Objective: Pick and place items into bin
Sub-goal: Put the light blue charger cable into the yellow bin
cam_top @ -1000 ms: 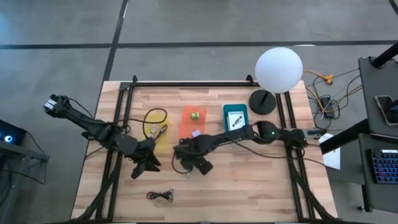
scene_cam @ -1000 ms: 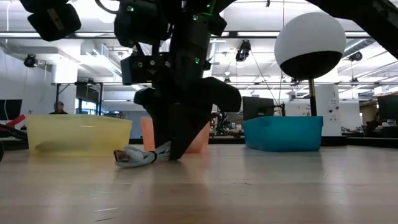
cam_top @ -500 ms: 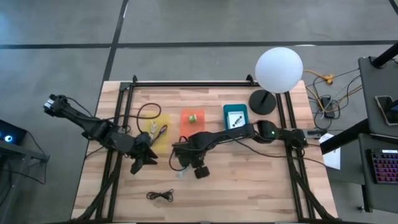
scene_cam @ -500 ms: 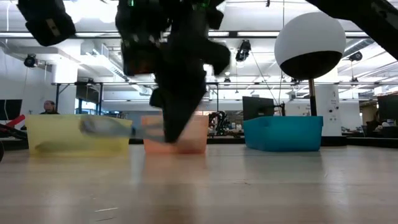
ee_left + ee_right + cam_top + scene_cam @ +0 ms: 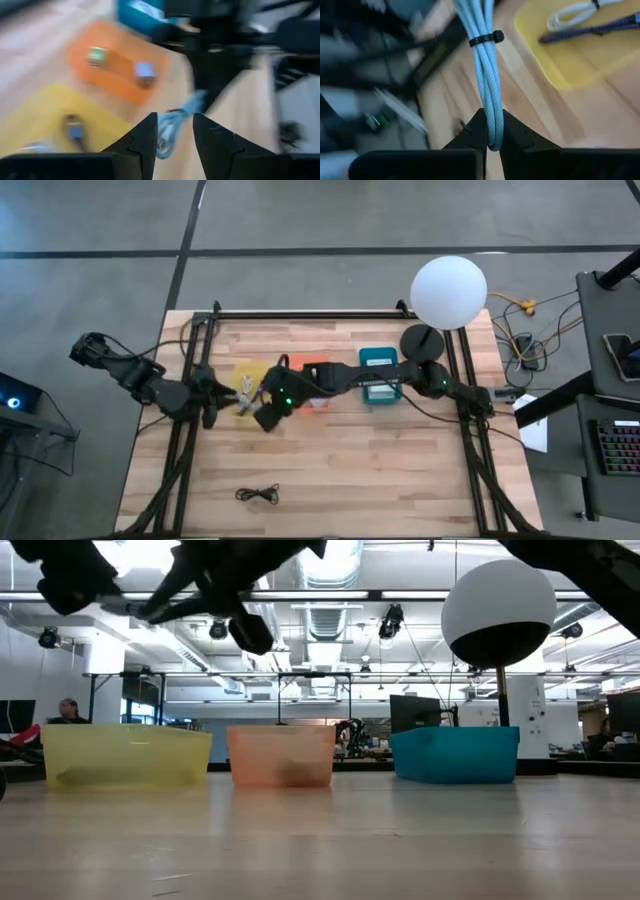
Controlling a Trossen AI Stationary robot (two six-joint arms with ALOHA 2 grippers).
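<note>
The right gripper (image 5: 490, 131), reaching across beside the yellow bin (image 5: 252, 388), pinches a light blue cord (image 5: 485, 75); the left gripper (image 5: 172, 137) stands slightly parted nearby.

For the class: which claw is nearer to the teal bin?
The right. The right claw, shut on a blue cord, hangs by the yellow bin; the left claw is farther from the teal bin.

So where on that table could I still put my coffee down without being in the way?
The front half looks bare, apart from a small black cord near the front left. The strip behind the bins, left of the lamp base, also looks bare. It is crowded around the yellow bin, where both arms meet.
</note>
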